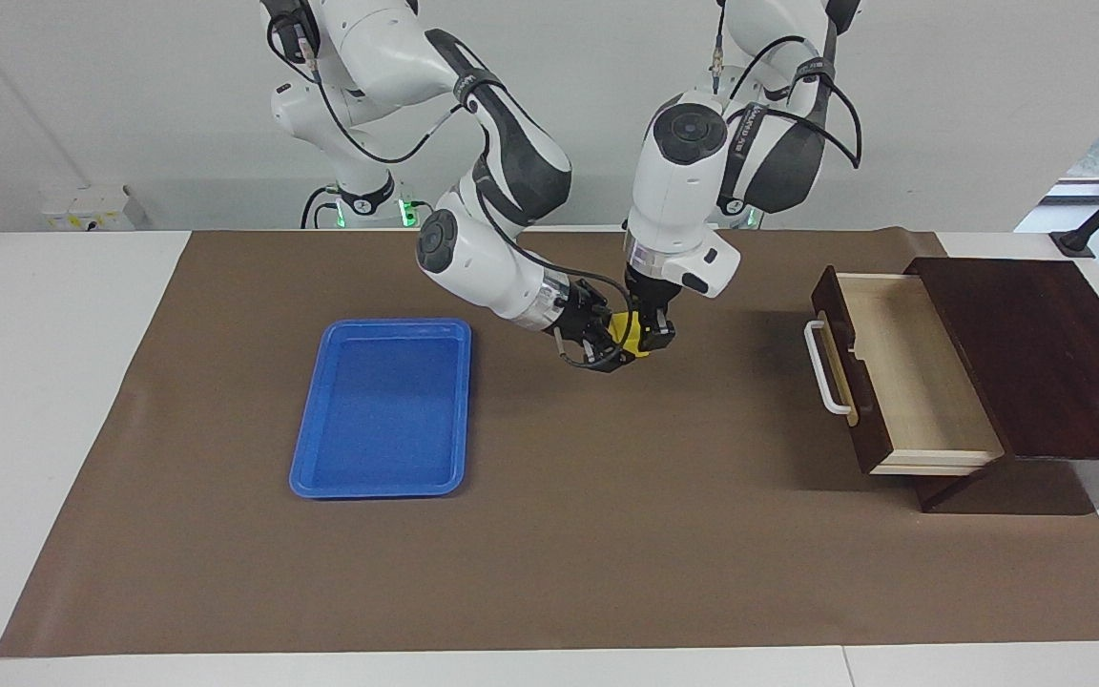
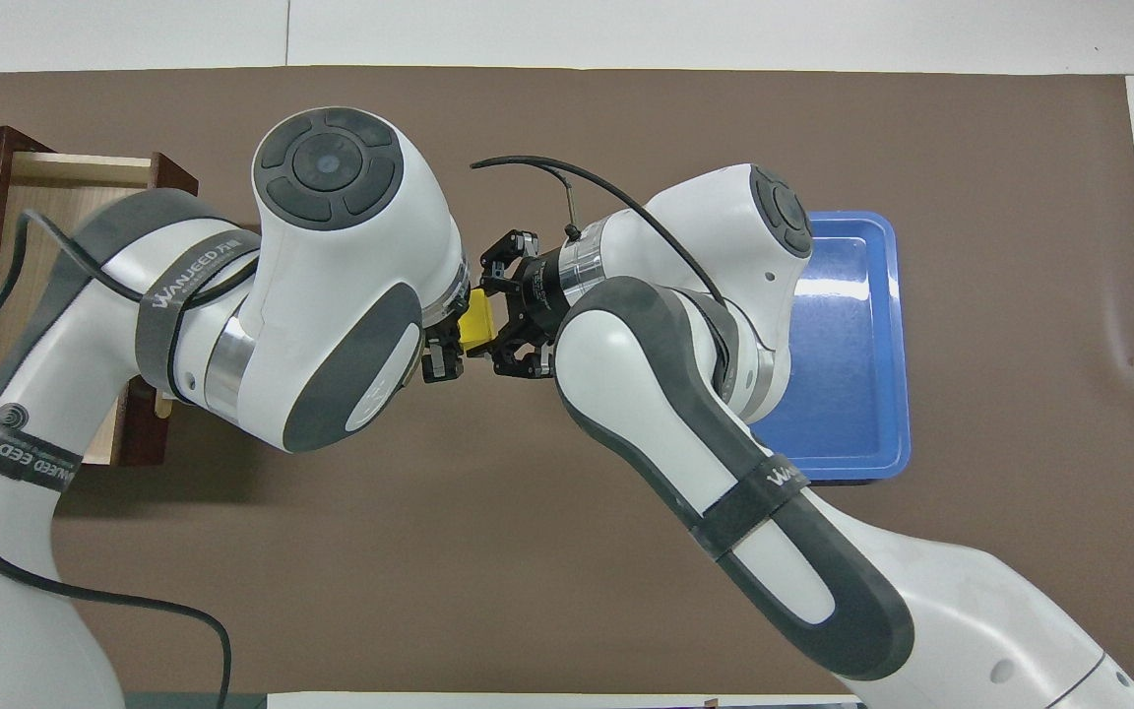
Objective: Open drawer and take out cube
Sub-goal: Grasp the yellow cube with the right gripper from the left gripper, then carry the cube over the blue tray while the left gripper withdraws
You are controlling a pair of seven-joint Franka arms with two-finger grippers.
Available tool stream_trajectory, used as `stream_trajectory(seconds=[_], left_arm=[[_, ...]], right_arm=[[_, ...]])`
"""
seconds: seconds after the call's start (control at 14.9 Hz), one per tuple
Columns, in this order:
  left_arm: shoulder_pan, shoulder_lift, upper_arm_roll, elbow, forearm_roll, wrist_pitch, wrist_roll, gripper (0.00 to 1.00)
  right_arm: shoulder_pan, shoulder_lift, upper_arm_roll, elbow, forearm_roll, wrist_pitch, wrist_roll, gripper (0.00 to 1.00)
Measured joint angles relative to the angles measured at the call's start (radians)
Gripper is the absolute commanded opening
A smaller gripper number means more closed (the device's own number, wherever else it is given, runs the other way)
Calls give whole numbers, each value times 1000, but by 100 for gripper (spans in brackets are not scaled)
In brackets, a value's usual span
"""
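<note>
Cube (image 1: 623, 331), yellow — pinched mid-air by left claw (image 1: 650, 329) and right claw (image 1: 607, 345) together, apparently a handover; drawer (image 1: 902, 372) open, emptied.

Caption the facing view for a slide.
Both grippers, left and right, clamp the yellow cube mid-air between open drawer and blue tray.

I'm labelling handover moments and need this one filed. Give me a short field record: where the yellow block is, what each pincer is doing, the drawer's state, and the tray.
cube: small bright yellow block, held in the air over the brown mat between drawer and tray
left pincer: shut on the cube from above
right pincer: shut on the cube from the side
drawer: dark reddish-brown wooden drawer with white bar handle, pulled open, pale interior showing nothing inside
tray: flat blue plastic tray, toward the right arm's end, nothing in it
</note>
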Motion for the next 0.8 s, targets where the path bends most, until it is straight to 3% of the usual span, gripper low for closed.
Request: stream_trajectory(seconds=[0.07, 0.13, 0.2, 0.27, 0.8], left_arm=[[0, 0, 0, 0, 0, 0, 0, 14], [0, 0, 0, 0, 0, 0, 0, 52], [0, 0, 0, 0, 0, 0, 0, 83], [0, 0, 0, 0, 0, 1, 1, 100], [-1, -3, 11, -2, 5, 1, 32, 100]], right_arm=[[0, 0, 0, 0, 0, 0, 0, 0], [0, 0, 0, 0, 0, -1, 0, 0], [0, 0, 0, 0, 0, -1, 0, 0], [0, 0, 0, 0, 0, -1, 0, 0], [-19, 0, -4, 13, 0, -17, 0, 0]])
